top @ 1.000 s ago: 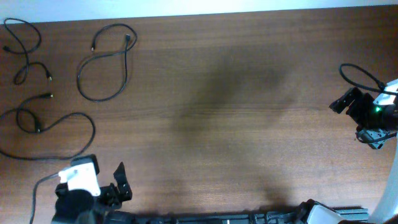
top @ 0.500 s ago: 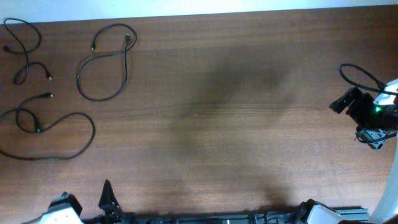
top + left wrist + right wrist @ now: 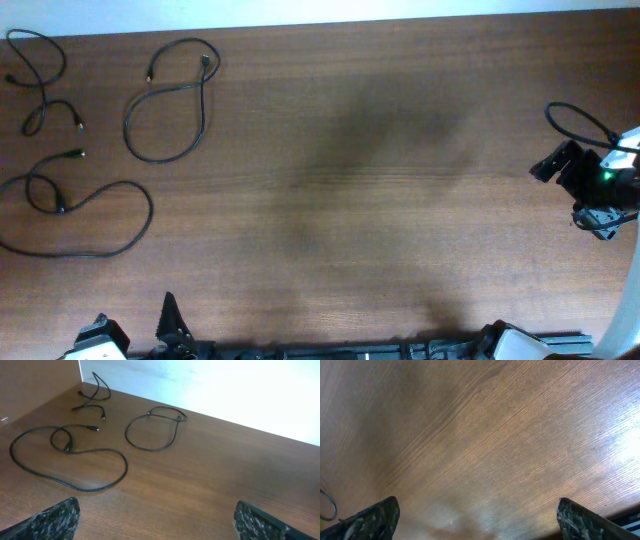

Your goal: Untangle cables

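Three thin black cables lie apart from one another at the table's far left. In the overhead view a short one sits by the corner, a looped one to its right, and a long one nearer the front. The left wrist view shows the same long cable, looped cable and short cable. My left gripper hangs open at the front left edge, well short of the cables. At the right edge my right gripper is open over bare wood.
A thicker black wire loops off the right arm at the table's right edge; a bit of dark wire shows at the left edge of the right wrist view. A pale wall runs behind the table's far edge.
The left arm has pulled back toward the table's front edge and mostly left the overhead view. The right arm and the cables have not moved.
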Controlling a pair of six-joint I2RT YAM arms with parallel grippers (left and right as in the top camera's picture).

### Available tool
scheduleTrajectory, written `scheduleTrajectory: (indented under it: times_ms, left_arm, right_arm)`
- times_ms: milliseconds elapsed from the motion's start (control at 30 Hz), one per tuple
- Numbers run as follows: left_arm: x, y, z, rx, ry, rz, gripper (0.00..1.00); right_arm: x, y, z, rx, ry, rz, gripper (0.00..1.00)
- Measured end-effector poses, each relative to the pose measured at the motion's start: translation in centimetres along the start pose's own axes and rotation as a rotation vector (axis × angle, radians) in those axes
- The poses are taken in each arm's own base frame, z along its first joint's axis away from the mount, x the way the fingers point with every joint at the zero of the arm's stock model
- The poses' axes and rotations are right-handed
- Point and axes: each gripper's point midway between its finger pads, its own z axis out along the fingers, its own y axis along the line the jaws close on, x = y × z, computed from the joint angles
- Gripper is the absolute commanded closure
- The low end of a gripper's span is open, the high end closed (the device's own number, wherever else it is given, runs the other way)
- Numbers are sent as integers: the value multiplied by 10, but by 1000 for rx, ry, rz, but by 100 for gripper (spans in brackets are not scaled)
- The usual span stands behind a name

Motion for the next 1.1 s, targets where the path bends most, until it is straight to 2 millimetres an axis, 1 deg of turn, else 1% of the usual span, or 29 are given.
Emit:
scheduleTrajectory:
  times_ms: [633,667,733,767,833,900,1000,1100]
  left_arm:
    - [0,0,0,1,-1,0,1]
    - [-2,0,0,2,-7,-2,1]
    - [-11,-2,0,7,-45,-12,1]
    - [-23,-4,-1,15,-93,-24,1]
    - [-34,-7,2,23,-142,-40,1]
    - [-38,-9,11,24,-165,-47,1]
    - [-31,-13,34,23,-164,-48,1]
    - [-21,-19,64,26,-167,-51,1]
  right_arm:
    - [0,0,0,0,0,0,1]
    - [0,0,0,0,0,-1,1]
    - [0,0,0,0,0,0,1]
    - [0,0,0,0,0,0,1]
    - [0,0,0,0,-1,-1,1]
    - [0,0,0,0,0,-1,1]
    - [0,0,0,0,0,0,1]
    - [0,0,0,0,0,-1,1]
